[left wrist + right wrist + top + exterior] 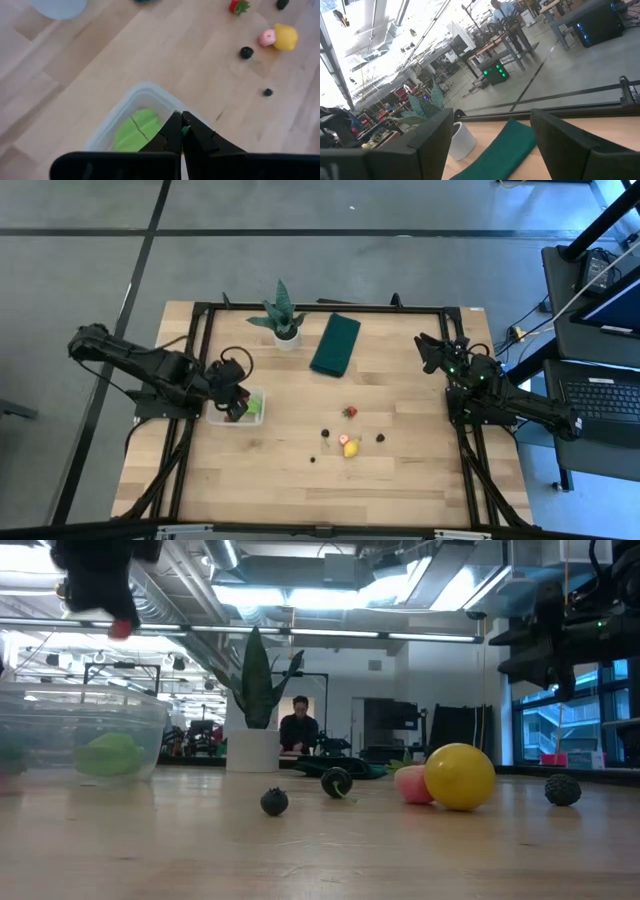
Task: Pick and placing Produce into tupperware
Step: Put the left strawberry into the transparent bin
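The clear tupperware (214, 418) (60, 725) (144, 90) sits at the table's left. The light green leafy piece (256, 406) (110, 754) (134, 131) lies inside it. My left gripper (238, 406) (112, 618) (181, 121) hovers above the tupperware, shut on a small red berry piece (120, 629). At the table's middle lie a red strawberry (350, 412) (239, 6), a pink piece (343, 439) (410, 784), the yellow piece (351, 448) (460, 776) and three dark berries (325, 433) (380, 437) (313, 460). My right gripper (432, 352) (492, 125) waits open, raised by the table's right side. My left gripper pinches the red berry piece between its two fingertips, coming from above and pointing down. In the wrist view only a green bit of it (186, 131) shows between the fingers. The piece is lifted clear, above the tupperware.
A potted green plant (281, 315) (254, 700) and a dark green folded cloth (335, 343) (500, 152) stand near the table's far edge. Bare wood lies between the tupperware and the scattered produce. A person sits in the room behind the table (299, 727).
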`<action>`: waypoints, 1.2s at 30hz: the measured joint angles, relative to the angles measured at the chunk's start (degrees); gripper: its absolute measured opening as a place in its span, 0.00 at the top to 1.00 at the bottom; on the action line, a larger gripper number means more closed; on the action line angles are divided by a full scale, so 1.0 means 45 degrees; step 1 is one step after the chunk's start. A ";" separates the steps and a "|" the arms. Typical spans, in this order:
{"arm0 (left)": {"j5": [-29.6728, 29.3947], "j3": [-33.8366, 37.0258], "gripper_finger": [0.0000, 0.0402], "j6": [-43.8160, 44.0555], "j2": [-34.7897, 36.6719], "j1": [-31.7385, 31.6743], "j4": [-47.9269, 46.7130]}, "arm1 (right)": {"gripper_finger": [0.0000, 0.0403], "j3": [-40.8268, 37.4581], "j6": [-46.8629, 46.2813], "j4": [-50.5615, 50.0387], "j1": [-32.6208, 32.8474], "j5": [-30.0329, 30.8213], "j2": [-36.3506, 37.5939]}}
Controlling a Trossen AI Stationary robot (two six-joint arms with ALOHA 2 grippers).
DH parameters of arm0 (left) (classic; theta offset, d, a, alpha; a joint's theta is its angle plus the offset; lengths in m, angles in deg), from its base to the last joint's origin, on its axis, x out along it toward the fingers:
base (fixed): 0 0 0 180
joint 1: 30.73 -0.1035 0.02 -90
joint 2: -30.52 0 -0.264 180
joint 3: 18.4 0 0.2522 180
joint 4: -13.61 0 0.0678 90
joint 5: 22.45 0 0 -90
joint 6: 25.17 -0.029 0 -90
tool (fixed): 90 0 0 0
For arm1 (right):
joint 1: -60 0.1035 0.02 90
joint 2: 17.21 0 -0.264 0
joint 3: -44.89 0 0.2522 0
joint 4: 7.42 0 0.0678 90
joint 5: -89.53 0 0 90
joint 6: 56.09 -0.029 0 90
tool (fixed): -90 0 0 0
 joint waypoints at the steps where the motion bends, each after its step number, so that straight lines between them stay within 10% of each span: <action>1: -0.0008 0.0525 1.00 0.0067 0.0135 0.0038 0.0556 | 0.34 0.0000 0.0000 -0.0028 0.0000 0.0000 0.0000; 10: 0.0048 0.3260 1.00 0.1295 0.0467 0.0390 0.2205 | 0.34 0.0005 0.0049 -0.0038 0.0000 -0.0005 0.0000; 25: 0.0072 0.3459 0.99 0.1917 0.0462 0.0410 0.2175 | 0.34 0.0004 0.0345 -0.0077 0.0000 -0.0005 0.0000; 36: 0.0553 0.3459 0.76 0.2366 0.0457 0.0410 0.2142 | 0.34 0.0002 0.0333 -0.0077 0.0000 -0.0005 0.0000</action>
